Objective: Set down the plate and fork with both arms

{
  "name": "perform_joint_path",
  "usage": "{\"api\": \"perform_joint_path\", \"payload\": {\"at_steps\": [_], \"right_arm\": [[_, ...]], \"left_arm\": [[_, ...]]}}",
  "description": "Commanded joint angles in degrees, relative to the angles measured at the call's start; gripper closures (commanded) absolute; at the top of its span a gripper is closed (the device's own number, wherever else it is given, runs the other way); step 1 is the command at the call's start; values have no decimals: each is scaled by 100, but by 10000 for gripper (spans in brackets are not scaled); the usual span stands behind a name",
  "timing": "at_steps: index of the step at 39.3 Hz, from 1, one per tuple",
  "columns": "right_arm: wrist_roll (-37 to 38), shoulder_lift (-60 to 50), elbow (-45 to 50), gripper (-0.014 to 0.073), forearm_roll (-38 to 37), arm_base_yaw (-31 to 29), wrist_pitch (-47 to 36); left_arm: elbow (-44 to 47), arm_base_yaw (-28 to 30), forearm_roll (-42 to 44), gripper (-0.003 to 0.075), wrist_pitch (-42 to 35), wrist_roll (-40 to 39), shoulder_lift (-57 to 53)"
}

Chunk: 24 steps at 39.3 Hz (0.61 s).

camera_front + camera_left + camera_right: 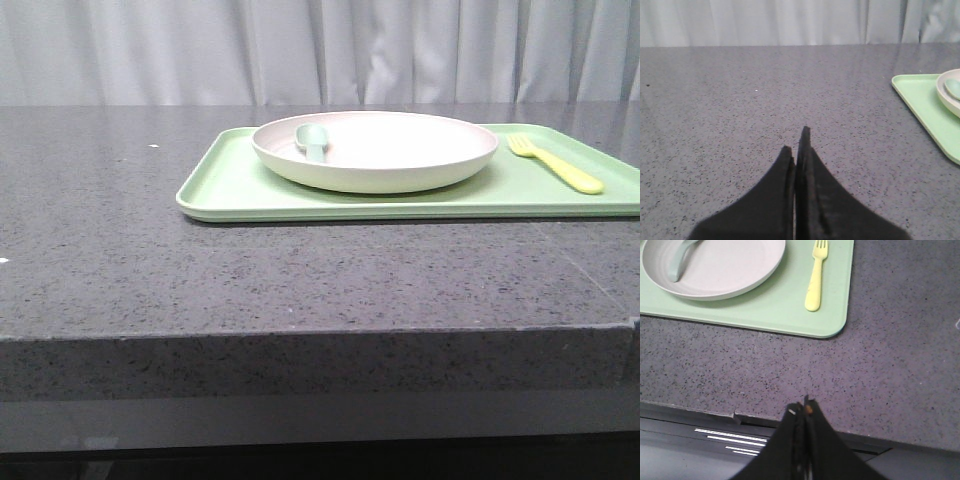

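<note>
Table: a dark grey speckled stone top point(200, 270) fills most of the front view, its thick front edge running across the lower half of the frame.
Curtain: pale grey folds point(150, 50) span the top of the front view.
Tray: a rectangular light-green tray point(230, 190) lies on the table in the upper right of the front view, its right end cut off by the frame edge.
Plate: the cream round plate point(400, 165) sits on the tray, toward its left part, just above the frame centre.
Spoon: a pale grey-green spoon point(312, 140) rests inside the plate at its left side, leaning on the rim.
Fork: the yellow fork point(555, 165) lies flat on the tray at the right of the plate, apart from it, at the frame's right edge.
Left gripper: the left gripper point(796, 142) shows at the bottom centre of its wrist view over bare table, jaws pressed together, holding nothing; tray and plate appear at that frame's right edge.
Right gripper: the right gripper point(802, 407) shows at the bottom centre of its wrist view near the table's edge, jaws pressed together, empty, well apart from the tray.
</note>
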Motion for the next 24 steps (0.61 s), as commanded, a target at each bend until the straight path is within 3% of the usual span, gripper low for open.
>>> {"api": "perform_joint_path", "payload": {"at_steps": [1,12,24], "right_arm": [[-31,20,-140,661,13,1,-343],[-31,20,-140,661,13,1,-343],[-31,32,-140,661,13,1,-348]], "left_arm": [[507,55,-32,739,-978,-3,-462],[2004,55,-108,739,-2478,-3,-1326],[2001,55,-108,739,-2114,-3,-1304]]}}
